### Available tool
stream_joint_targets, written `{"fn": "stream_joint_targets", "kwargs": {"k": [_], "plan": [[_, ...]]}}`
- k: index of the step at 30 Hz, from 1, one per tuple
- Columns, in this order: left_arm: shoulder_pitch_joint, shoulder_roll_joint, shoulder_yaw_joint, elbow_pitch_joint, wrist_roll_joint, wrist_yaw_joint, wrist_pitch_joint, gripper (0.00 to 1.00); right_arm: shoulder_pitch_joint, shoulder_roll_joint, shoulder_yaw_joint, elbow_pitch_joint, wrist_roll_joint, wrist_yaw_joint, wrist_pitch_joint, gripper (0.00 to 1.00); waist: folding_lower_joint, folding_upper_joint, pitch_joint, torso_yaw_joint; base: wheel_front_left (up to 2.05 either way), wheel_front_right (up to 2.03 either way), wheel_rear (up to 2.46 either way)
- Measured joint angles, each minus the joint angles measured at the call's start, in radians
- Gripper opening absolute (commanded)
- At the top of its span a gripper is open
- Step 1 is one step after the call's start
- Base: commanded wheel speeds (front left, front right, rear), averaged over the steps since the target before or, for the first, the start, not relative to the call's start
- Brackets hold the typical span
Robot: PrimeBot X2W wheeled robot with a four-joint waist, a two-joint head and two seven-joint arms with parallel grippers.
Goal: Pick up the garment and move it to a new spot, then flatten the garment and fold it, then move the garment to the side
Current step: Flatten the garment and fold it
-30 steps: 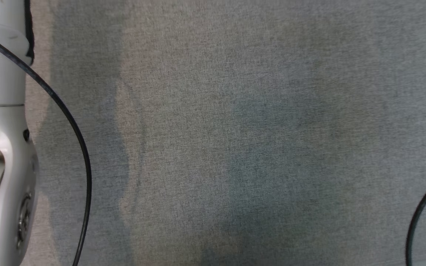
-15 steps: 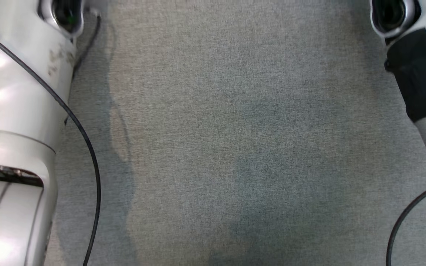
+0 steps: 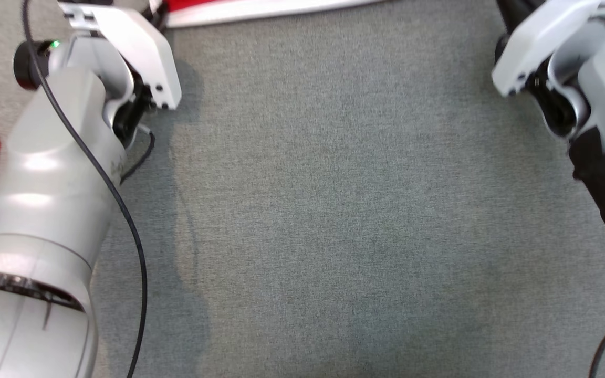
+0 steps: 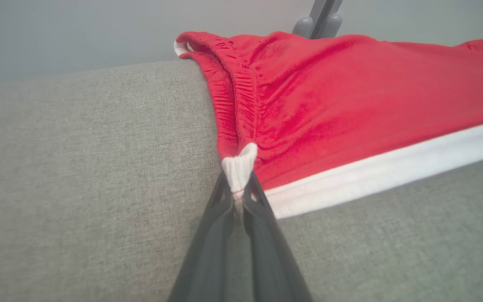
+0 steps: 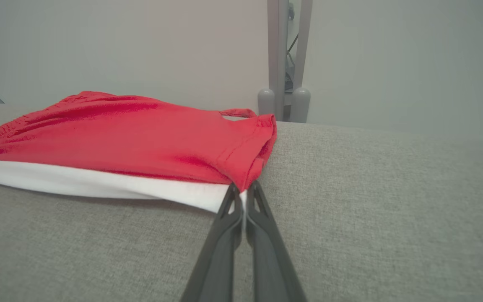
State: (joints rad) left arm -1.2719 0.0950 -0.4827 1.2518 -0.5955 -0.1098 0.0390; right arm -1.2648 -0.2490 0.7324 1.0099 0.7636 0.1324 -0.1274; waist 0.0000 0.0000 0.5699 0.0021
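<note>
The left end effector (image 4: 238,188) is pinched shut on a white-banded corner of the garment (image 4: 350,96), beside its gathered waistband. The right end effector (image 5: 243,193) is clamped shut on the opposite corner, where the red hem meets the white band. The red garment lies spread along the far edge of the grey worktop (image 4: 78,167), with its white band on the near side.

This looks like a robot lab or test room rather than a home: a broad counter (image 5: 392,188) covered in plain grey woven cloth stands before a bare pale wall (image 5: 120,46), with a grey metal stand (image 5: 276,50) on rounded feet behind it and a black cable (image 3: 145,294) hanging loose over the cloth.
</note>
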Motion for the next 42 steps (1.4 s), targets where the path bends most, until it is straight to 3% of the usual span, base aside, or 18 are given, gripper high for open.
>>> {"fn": "stream_joint_targets", "kwargs": {"k": [20,32,42], "plan": [[0.266,-0.009,-0.171,-0.05,0.019,-0.026,-0.019,0.0,0.219,-0.213,0.339,-0.129,0.24,0.004,0.256,0.0,0.0,0.0,-0.23,0.026,0.0,0.0,0.0],[0.478,0.025,-0.269,-0.184,-0.076,-0.028,0.003,0.0,0.323,-0.324,0.445,-0.235,0.399,0.007,0.408,0.0,0.0,0.0,-0.381,0.047,0.0,0.0,0.0],[0.673,0.094,-0.343,-0.371,-0.176,-0.029,0.049,0.0,0.407,-0.402,0.493,-0.319,0.51,0.007,0.54,0.0,0.0,0.0001,-0.5,0.062,0.0,0.0,0.0]]}}
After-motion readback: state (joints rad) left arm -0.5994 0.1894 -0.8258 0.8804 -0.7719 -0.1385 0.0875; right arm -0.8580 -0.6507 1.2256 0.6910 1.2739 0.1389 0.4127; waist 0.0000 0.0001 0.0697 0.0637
